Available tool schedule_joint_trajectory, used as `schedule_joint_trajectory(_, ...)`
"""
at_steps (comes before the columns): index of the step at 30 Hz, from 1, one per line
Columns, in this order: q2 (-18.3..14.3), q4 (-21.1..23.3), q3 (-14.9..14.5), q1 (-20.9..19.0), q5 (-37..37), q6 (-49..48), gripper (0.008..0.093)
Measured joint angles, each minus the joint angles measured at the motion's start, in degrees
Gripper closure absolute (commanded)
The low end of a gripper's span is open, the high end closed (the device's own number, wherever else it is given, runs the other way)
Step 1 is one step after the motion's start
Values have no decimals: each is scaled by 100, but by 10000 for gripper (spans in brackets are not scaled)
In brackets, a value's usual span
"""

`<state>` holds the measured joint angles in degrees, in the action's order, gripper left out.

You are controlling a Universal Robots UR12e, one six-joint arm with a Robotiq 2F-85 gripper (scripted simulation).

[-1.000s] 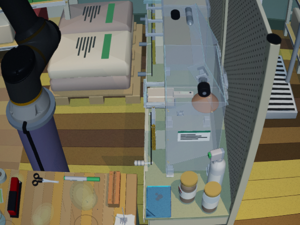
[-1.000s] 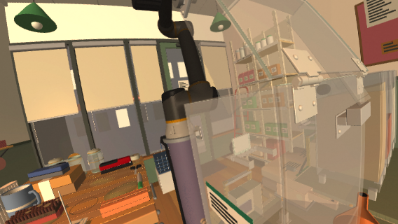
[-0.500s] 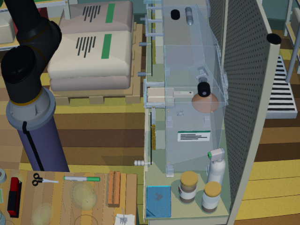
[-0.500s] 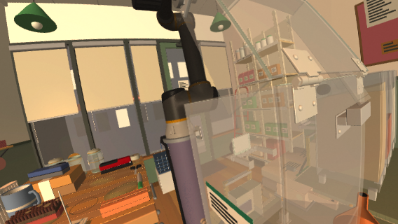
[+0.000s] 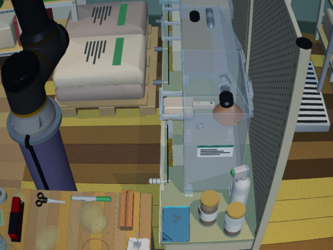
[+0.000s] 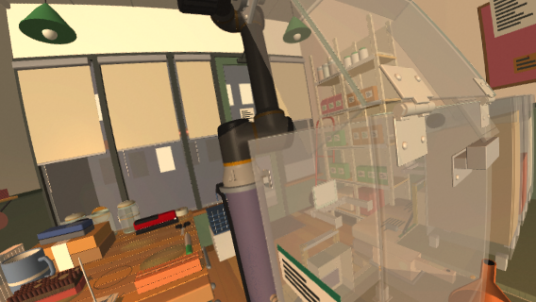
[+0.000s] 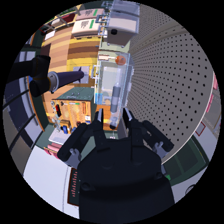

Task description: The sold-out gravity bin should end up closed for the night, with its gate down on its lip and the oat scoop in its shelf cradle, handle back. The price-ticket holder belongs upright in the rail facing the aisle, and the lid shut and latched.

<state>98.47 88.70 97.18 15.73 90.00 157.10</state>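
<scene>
The clear gravity bin [image 5: 215, 113] stands on the shelf against the pegboard, with its lid [image 6: 377, 52] swung up and open on its hinges. High above it, seen through the wrist camera, my gripper [image 7: 113, 116] hangs open and empty, looking down on the bin [image 7: 113, 79] and the lid's grey handle bar [image 7: 115, 97]. The oat scoop [image 5: 188, 105], pale with a flat handle, lies on the shelf by the bin's far end. A green-edged label [image 5: 215, 151] sits on the bin's face. I cannot make out the price-ticket holder for certain.
The pegboard [image 5: 269, 94] rises behind the bin. An orange funnel [image 5: 227, 114], two jars [image 5: 209, 207], a spray bottle [image 5: 240, 185] and a blue tray [image 5: 176, 223] share the shelf. Sacks [image 5: 102, 48] lie on a pallet, and my arm's base [image 5: 45, 150] stands by the worktable [image 5: 75, 218].
</scene>
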Motion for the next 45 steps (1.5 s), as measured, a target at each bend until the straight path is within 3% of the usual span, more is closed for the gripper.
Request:
schedule_joint_trajectory(7,-106,16,-91,9,0,606,534)
schedule_joint_trajectory(20,-119,45,-80,10,0,700,534)
schedule_joint_trajectory(45,-148,688,542,10,0,707,534)
